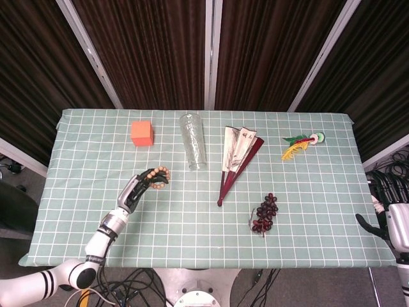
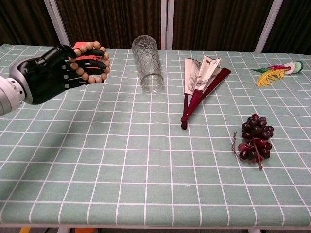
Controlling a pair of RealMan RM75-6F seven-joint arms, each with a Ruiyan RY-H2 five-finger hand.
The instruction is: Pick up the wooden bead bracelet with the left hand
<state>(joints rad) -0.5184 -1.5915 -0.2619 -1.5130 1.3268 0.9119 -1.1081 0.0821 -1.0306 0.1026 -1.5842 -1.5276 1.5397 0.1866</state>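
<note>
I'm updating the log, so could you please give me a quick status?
Left hand holds wooden bead bracelet above the table. Right hand off the table edge, holding nothing. Nothing in the way.

Lighting: bright, even, from overhead; table point(image 1: 192, 243) cloth evenly lit in both views. Background curtains point(image 1: 147, 51) dark, little detail. Shadows: soft and short; a faint diffuse one on the cloth under the left hand point(image 2: 53, 73) in the chest view, a small one beside the grapes point(image 2: 255, 138). Glare: mild highlights on the glass tumbler point(image 2: 148, 60). Focus: sharp throughout, no motion blur. Distortion: head view shows slight wide-angle bowing of table edges; chest view shows strong perspective.
</note>
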